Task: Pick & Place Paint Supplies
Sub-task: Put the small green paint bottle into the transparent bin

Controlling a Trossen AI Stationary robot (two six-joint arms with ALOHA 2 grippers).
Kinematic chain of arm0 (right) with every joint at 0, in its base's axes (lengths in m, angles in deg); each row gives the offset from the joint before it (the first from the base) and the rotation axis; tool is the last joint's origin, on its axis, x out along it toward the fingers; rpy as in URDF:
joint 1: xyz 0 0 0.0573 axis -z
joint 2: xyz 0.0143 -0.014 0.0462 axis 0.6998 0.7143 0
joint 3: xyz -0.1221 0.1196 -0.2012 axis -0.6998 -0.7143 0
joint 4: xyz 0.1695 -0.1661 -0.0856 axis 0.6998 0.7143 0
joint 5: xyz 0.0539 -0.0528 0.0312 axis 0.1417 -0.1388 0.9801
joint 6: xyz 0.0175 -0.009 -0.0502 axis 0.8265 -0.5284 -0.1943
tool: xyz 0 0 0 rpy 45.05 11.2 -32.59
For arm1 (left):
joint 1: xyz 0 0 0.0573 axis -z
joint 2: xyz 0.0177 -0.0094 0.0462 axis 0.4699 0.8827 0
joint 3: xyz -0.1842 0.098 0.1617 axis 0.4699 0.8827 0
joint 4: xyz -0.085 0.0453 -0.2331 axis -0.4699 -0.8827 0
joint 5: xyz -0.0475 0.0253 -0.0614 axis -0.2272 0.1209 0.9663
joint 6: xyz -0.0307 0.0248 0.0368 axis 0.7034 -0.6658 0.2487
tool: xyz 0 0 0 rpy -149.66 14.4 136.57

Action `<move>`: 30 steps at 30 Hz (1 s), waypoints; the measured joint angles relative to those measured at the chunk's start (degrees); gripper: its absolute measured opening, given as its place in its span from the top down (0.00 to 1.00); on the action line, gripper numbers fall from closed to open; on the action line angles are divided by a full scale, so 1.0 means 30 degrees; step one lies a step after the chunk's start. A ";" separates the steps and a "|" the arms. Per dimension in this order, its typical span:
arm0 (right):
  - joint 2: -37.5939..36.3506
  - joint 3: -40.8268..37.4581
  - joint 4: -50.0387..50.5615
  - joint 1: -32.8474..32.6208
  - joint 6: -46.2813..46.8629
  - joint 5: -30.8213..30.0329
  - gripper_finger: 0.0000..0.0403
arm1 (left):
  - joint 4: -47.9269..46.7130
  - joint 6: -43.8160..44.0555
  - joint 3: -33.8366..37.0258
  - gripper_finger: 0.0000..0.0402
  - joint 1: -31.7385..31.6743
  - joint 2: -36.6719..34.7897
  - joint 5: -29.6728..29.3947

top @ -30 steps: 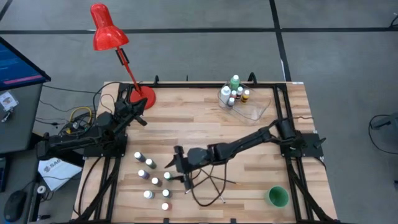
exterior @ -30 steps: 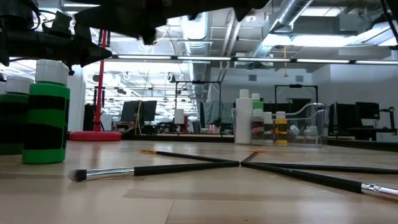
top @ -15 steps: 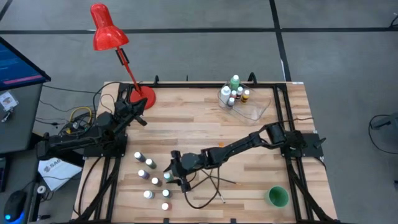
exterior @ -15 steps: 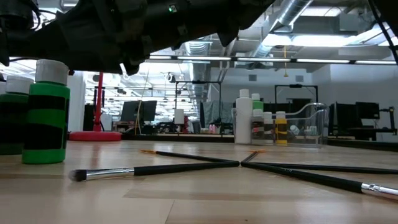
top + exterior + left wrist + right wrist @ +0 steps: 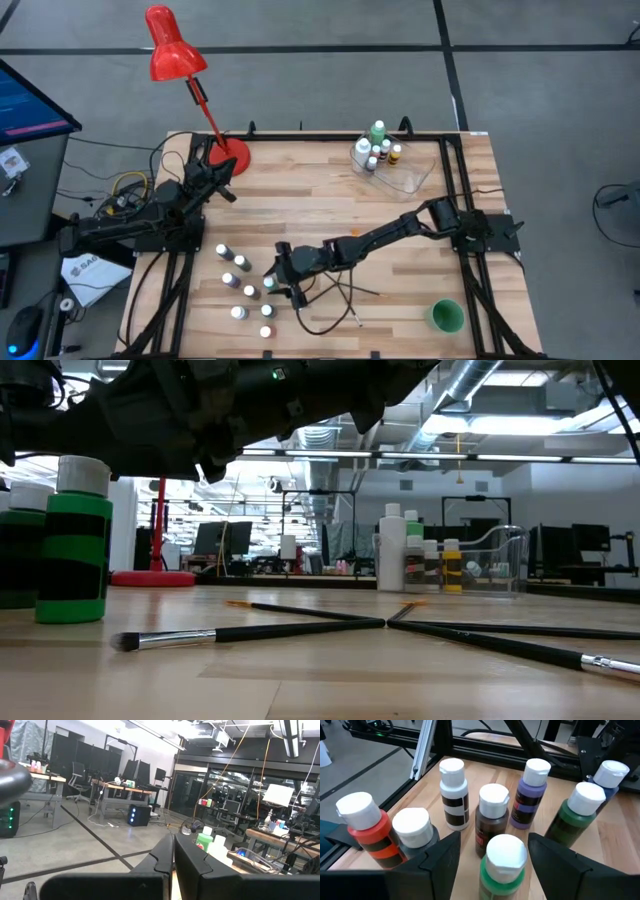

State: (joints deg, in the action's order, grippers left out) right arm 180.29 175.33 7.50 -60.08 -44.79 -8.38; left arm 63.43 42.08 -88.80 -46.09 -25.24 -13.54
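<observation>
A wooden desk [image 5: 330, 215] seen from above, with two dark robot arms reaching in from its sides. The right gripper [image 5: 277, 279] is stretched far across the desk to a loose cluster of small white-capped paint bottles [image 5: 243, 290]. Its fingers [image 5: 442, 857] are spread wide and hold nothing. Seen from that arm's wrist, a green bottle [image 5: 503, 861] stands directly between the two fingers, its white cap level with their tips, not gripped. Just beyond the fingertips stands a brown bottle [image 5: 490, 817], flanked by a black-and-white striped bottle [image 5: 453, 793] and a purple bottle [image 5: 532, 794]. Off the outer side of one finger are a red bottle [image 5: 366, 825] and a grey bottle [image 5: 415, 831]; off the outer side of the other finger are a dark green bottle [image 5: 577, 816] and a blue bottle [image 5: 610, 775]. Several thin dark paintbrushes [image 5: 340, 290] lie crossed on the desk just behind the right gripper, beneath its arm; the low view shows them flat on the wood [image 5: 300, 628]. Well away from both grippers, a clear plastic tub [image 5: 392, 163] at the far edge holds more bottles, among them a taller green one [image 5: 378, 131] and a taller white one [image 5: 362, 150]. The left gripper [image 5: 173, 851] waits near a red desk lamp [image 5: 180, 60], its fingers pressed together on nothing. A green cup [image 5: 446, 316] sits at the near right corner.
</observation>
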 joint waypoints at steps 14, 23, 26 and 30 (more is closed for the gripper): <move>0.0000 -0.0007 -0.0004 0.0124 0.0051 -0.0005 0.43 | 0.0000 0.0000 0.0000 0.98 0.0000 0.0000 0.0005; 0.0692 -0.0087 -0.0547 0.0153 0.0175 -0.0005 0.43 | 0.0000 0.0000 0.0000 0.98 0.0000 -0.0005 0.0000; 0.0811 0.0070 -0.1003 0.0150 0.0204 -0.0005 0.43 | 0.0000 0.0000 0.0000 0.98 0.0000 -0.0005 0.0000; 0.0696 -0.0058 -0.0603 0.0153 0.0088 -0.0005 0.43 | 0.0000 0.0000 0.0000 0.98 0.0000 -0.0007 0.0000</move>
State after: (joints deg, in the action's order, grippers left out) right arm 182.38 175.16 5.69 -59.62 -44.53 -8.39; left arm 63.43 42.08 -88.80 -46.09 -25.26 -13.54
